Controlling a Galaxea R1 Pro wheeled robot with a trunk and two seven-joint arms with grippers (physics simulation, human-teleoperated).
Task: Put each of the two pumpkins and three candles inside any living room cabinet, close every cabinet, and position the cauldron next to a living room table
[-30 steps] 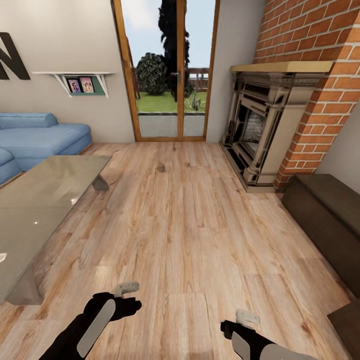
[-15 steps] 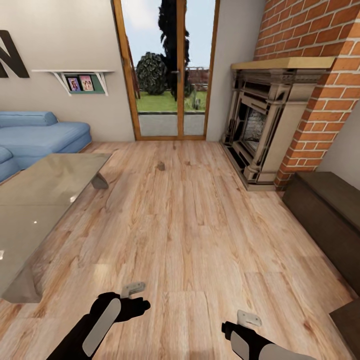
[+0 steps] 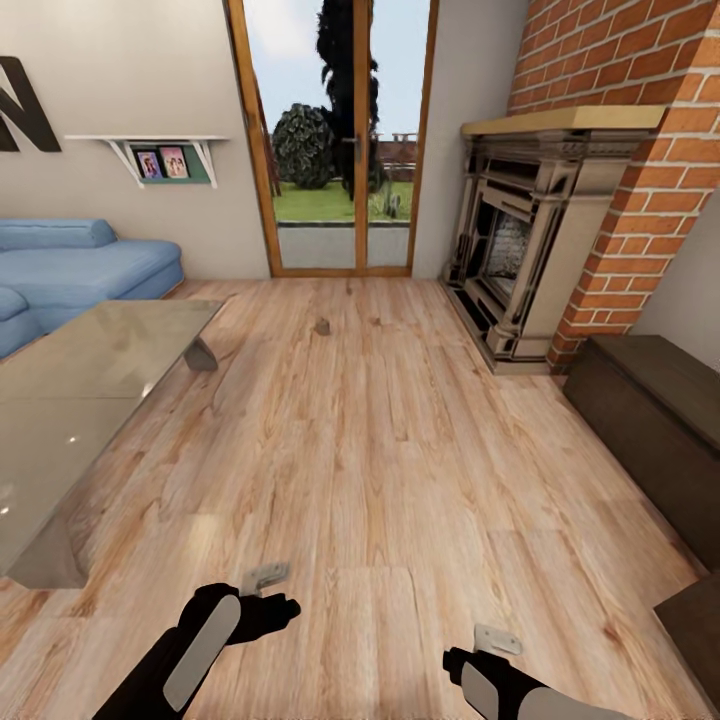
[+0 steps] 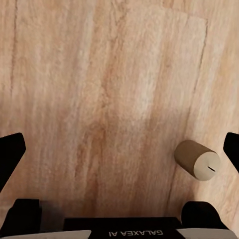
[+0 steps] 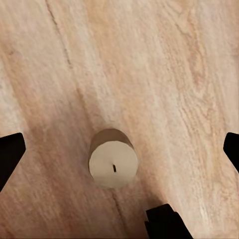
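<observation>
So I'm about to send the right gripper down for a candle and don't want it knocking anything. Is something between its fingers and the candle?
Nothing visible. In the right wrist view the candle stands upright on bare wood floor, between the spread fingertips, the jaws wide open around it.

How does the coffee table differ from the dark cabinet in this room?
The table has a reflective greyish glass top; the cabinet is matt dark-brown wood. The table is open underneath, on slanted supports; the cabinet is a solid box reaching the floor. The table stands by the blue sofa, the cabinet beside the brick fireplace. Both are low, long and flat-topped.
</observation>
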